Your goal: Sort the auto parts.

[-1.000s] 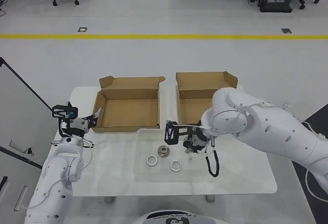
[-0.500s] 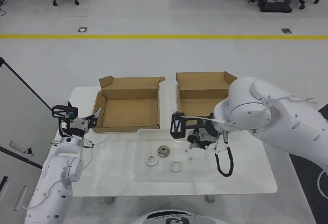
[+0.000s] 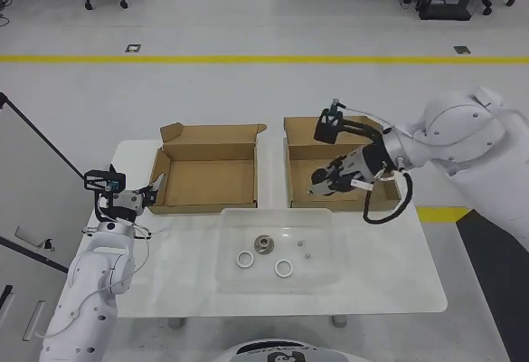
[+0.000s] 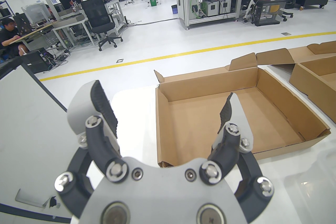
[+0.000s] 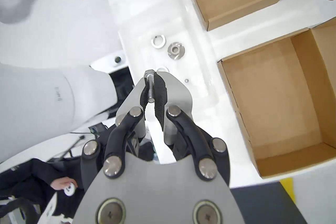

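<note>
You had the right claw (image 5: pixel 151 76) clenched on a silver threaded bolt with a hex head (image 5: pixel 149 86). The bolt lay lengthwise between the black pads (image 5: pixel 160 93), with its head poking past the tips. In the top view that claw hung over the near part of the right-hand brown cardboard box (image 3: pixel 302 170). Your left claw (image 4: pixel 164 96) stood released and empty, just beside the left-hand brown cardboard box (image 4: pixel 262 109), at the edge of the tabletop (image 3: pixel 382 271).

The drop looked to me like the weak point. The pads bore only on the threads, so the bolt could have pivoted or slid out early. Let go from too high, it could have bounced off the cardboard floor or clipped the near wall and landed back on the tabletop.

You could not tell how high the claw stood above the box floor, and the arm covered part of that box from above. In the clear plastic tray (image 3: pixel 323 271), the silver rings (image 5: pixel 157 41) and the flanged silver nut (image 5: pixel 176 49) read well enough. The small specks (image 3: pixel 302 242) beside them were too tiny to name. Nothing showed which box the bolts belonged in.
</note>
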{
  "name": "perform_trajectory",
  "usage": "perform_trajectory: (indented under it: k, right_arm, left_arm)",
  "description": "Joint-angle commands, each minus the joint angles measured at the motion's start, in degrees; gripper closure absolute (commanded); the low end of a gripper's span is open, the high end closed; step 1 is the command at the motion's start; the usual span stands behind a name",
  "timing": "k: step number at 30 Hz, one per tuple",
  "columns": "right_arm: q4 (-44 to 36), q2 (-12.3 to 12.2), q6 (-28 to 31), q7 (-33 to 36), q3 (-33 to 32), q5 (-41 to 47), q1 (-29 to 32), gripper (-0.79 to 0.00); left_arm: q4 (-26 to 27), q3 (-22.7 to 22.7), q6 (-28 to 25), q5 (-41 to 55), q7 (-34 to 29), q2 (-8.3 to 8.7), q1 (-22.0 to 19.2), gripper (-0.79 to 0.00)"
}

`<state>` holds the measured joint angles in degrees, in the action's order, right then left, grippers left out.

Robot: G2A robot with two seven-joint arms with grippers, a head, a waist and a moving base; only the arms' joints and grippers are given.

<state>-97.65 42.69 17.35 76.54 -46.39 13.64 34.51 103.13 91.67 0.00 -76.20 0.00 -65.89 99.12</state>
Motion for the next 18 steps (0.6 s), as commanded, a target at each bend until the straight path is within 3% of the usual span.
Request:
perform_trajectory:
  k: [1, 9, 18]
  right_arm:
    - [2.52, -0.94, 0.77, -2.07, -3.81, 7.58, 3.32, 0.000]
    - [4.66, -1.34, 3.50, -6.79, -10.10, 34.70, 11.89, 0.000]
    - [1.03, 2.38, 4.86, -7.28, -8.04, 53.88, 8.06, 0.000]
  left_arm:
    - [0.00, 0.00, 0.00, 0.00, 0.00, 0.00, 0.00, -0.785]
    - [0.00, 0.00, 0.00, 0.00, 0.00, 0.00, 0.00, -0.785]
    - [0.00, 0.00, 0.00, 0.00, 0.00, 0.00, 0.00, -0.785]
